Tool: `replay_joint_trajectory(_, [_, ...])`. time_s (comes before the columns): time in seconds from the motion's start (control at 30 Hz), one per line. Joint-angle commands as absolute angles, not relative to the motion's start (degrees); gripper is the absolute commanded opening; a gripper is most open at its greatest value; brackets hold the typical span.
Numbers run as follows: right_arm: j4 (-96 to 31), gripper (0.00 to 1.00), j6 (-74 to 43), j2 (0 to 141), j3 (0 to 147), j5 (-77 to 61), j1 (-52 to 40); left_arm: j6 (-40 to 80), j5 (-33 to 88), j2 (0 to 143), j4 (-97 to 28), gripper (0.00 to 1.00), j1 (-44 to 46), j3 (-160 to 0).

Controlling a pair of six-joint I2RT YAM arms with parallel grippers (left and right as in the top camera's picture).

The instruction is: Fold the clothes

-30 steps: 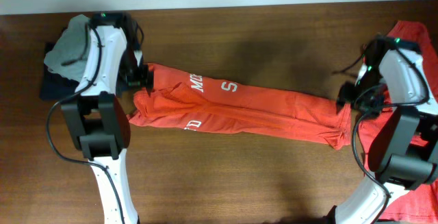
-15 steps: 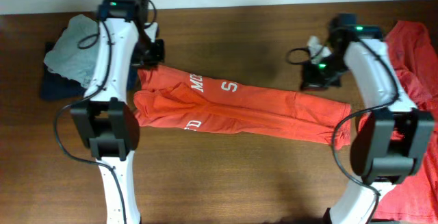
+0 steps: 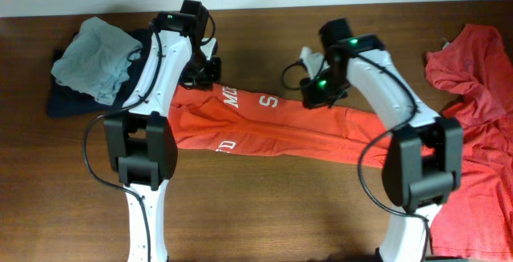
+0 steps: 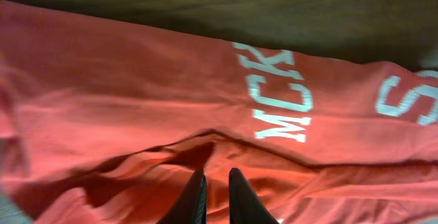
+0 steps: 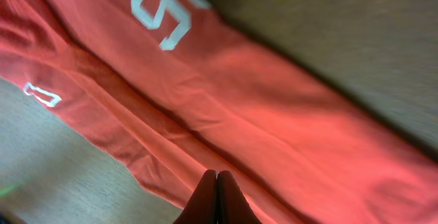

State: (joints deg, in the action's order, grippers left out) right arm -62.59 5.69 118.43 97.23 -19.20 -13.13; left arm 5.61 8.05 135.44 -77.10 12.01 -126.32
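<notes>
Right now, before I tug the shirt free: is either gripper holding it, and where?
Nothing held, it seems: left gripper and right gripper hang empty above the folded shirt.

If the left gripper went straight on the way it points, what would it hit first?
Most likely the orange shirt: the left gripper points at its raised fold just below the MCK lettering. Depth to the cloth is unclear.
</notes>
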Motion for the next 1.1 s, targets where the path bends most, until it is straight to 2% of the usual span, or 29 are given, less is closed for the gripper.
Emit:
replay_joint_trajectory(0.0, [-63.09,0.04,2.98,120.99,96.53,-18.72,-14.98,5.54,13.17,135.06,-76.93,0.13,12.67,-125.60])
replay_joint_trajectory(0.4, [-65.67,0.04,-0.91,121.14,96.53,-14.33,-8.99,5.54,15.25,135.11,-74.85,0.10,18.63,-125.05])
replay_joint_trajectory(0.67, [-69.45,0.04,-0.95,121.25,96.53,-14.33,-3.64,5.58,15.27,135.11,-70.43,0.09,22.55,-118.41])
replay_joint_trajectory(1.07, [-69.63,0.04,-0.69,121.25,96.53,-14.28,-1.43,5.58,15.25,135.11,-68.20,0.09,26.68,-111.92])
